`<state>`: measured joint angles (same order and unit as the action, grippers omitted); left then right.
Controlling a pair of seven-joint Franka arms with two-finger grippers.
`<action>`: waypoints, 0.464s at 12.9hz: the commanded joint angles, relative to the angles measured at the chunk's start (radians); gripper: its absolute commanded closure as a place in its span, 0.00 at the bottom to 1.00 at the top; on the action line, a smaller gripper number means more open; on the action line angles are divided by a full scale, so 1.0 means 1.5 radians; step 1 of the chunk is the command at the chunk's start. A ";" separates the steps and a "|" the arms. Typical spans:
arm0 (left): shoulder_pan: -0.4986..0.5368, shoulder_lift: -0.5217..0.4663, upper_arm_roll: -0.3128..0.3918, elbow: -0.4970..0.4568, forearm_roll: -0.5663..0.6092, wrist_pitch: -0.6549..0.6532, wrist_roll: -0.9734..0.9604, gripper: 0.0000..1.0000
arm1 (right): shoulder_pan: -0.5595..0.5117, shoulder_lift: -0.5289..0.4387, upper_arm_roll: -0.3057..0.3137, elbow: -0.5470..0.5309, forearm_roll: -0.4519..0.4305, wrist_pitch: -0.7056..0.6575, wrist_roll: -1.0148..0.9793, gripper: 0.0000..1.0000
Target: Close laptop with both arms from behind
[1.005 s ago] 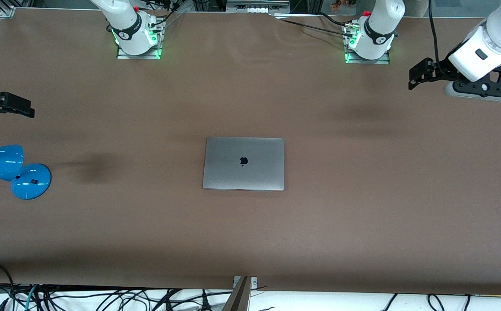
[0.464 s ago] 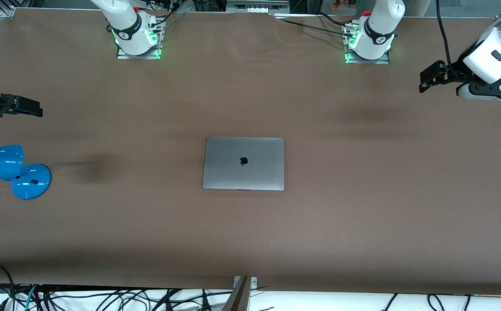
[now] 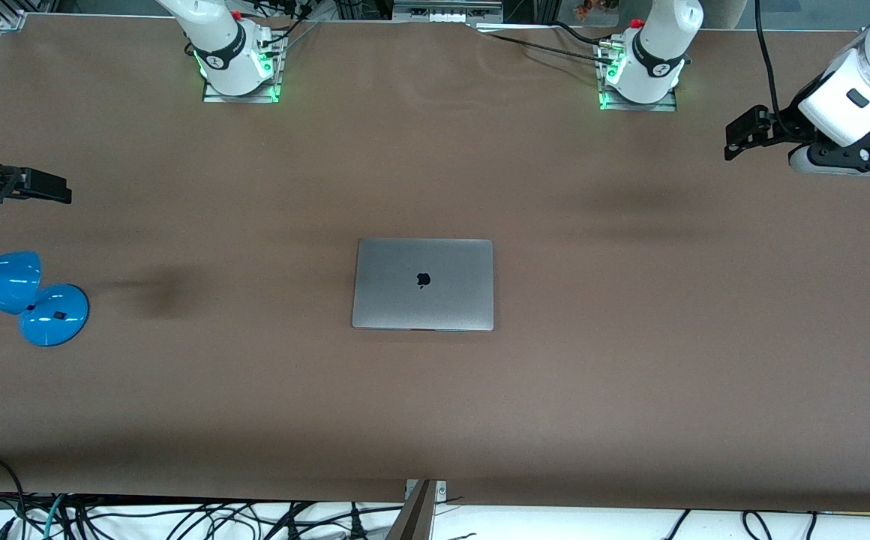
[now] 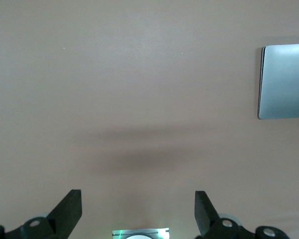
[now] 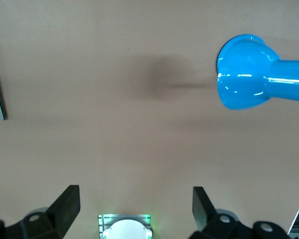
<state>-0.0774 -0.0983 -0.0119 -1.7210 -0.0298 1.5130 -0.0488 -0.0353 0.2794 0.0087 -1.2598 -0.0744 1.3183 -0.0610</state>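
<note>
Centrally, shut laptop, black apple logo on lid.

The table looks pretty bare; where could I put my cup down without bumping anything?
Most of the brown table is free: the wide stretches on either side of the closed laptop, and the strip nearer the front camera. It is tighter at the right arm's end, where the blue lamp lies below the open right gripper. The open left gripper hangs over the left arm's end.
</note>
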 commanded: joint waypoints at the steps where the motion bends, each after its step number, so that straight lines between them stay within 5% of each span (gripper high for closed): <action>1: 0.004 0.009 -0.004 0.024 0.016 -0.019 0.008 0.00 | -0.005 -0.009 0.002 -0.015 0.021 0.050 -0.006 0.01; 6: 0.003 0.009 -0.005 0.024 0.018 -0.021 0.010 0.00 | -0.004 -0.010 0.003 -0.013 0.067 0.044 -0.009 0.00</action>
<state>-0.0774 -0.0983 -0.0119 -1.7197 -0.0298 1.5109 -0.0489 -0.0362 0.2818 0.0096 -1.2637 0.0073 1.3800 -0.0610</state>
